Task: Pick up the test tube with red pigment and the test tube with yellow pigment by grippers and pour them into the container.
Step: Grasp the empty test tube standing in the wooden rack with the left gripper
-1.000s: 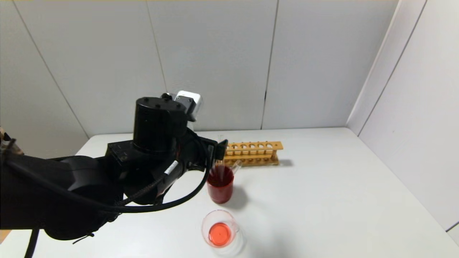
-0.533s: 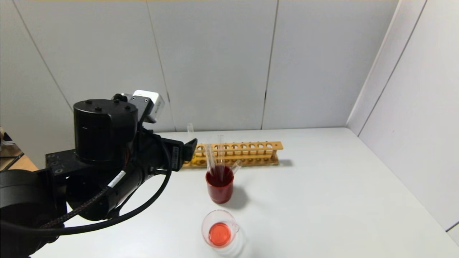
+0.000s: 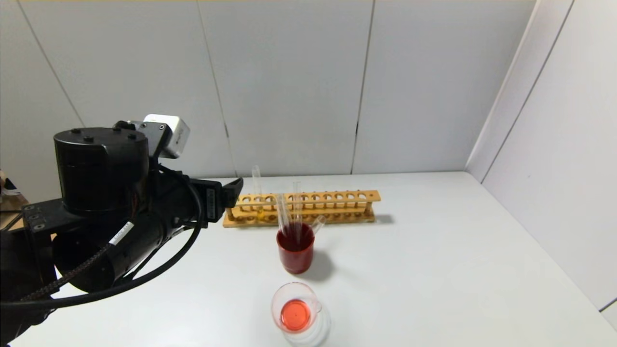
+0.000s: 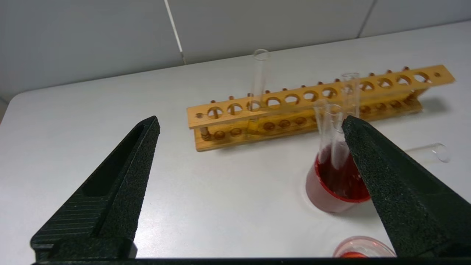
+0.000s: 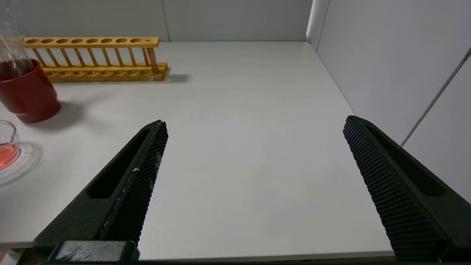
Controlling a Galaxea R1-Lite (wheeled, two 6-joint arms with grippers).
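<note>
- Pulled back toward the robot's left since the earlier frames, the left gripper now hangs clear of the red cup it had been crowding; its jaws stand wide apart and hold nothing
- One tube with yellow liquid stands upright in the wooden rack, near the rack's left end; it looks untouched
- Clear tubes lean in the red cup; I cannot tell which one carried the red liquid
- Orange-red liquid already sits in the glass beaker, just in front of the cup; so the red pour looks done, and the yellow pour is left
- Parked over bare table on the right, the right gripper has its jaws apart and empty
</note>
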